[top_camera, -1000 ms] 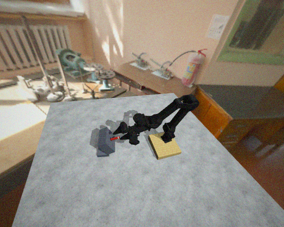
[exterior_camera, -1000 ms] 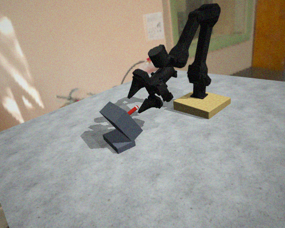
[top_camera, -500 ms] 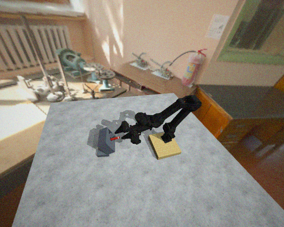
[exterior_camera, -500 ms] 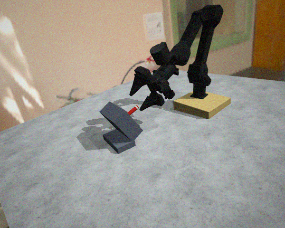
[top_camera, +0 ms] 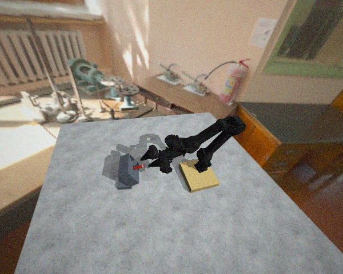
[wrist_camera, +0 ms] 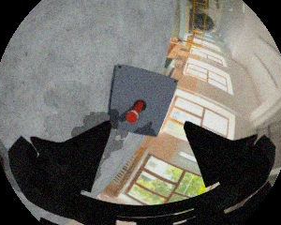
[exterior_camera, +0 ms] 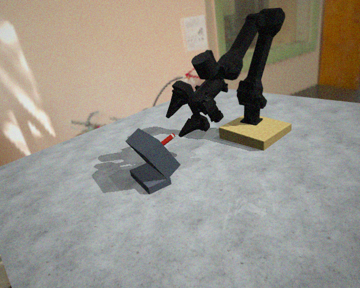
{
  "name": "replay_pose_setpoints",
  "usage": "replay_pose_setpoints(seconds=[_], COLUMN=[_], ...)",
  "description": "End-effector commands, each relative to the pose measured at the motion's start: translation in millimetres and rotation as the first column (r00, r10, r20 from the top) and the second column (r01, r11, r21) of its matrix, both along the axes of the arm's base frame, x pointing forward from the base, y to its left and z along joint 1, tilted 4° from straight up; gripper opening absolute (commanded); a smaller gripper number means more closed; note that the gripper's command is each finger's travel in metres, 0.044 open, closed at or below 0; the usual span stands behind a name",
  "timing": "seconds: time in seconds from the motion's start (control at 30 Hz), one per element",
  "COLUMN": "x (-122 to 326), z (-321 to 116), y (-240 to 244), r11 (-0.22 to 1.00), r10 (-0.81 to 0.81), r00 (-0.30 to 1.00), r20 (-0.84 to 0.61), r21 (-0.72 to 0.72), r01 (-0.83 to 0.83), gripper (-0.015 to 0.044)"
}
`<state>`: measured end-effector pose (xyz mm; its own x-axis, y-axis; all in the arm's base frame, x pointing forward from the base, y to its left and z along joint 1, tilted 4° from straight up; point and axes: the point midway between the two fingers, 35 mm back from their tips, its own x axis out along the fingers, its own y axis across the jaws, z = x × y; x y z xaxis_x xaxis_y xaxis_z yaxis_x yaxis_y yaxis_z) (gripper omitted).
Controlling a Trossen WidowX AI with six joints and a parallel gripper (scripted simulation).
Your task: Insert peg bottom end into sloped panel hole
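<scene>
A red round peg (top_camera: 138, 166) (exterior_camera: 167, 139) (wrist_camera: 135, 112) with a white band near its outer end stands in the hole of the sloped panel (top_camera: 124, 169) (exterior_camera: 153, 152) (wrist_camera: 152, 89), sticking out of its face at a slant. Its inner end is hidden in the hole, so its depth cannot be seen. My gripper (top_camera: 144, 162) (exterior_camera: 173, 126) (wrist_camera: 148, 125) is open and empty. Its fingertips are apart from the peg, backed off from its outer end, with a wide gap between them.
The sloped panel rests on a small dark foot (top_camera: 124, 186) (exterior_camera: 151, 182) on the grey table (top_camera: 166, 230) (exterior_camera: 236, 216). The arm stands on a yellow base block (top_camera: 199, 180) (exterior_camera: 273, 133) behind the gripper.
</scene>
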<state>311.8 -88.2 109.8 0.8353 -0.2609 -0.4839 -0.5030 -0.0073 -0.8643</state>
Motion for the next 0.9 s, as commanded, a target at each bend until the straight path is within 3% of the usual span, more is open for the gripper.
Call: replay_pose_setpoints(seconds=[0.0, 0.87], x=[-3, -18], z=[2, 13], y=[1, 6], r11=[1.0, 1.0], r10=[-0.004, -0.003], r00=[1.0, 1.0], r20=[0.0, -0.003], r21=[0.002, 0.003], r01=[0.004, 0.003], gripper=[0.044, 0.044])
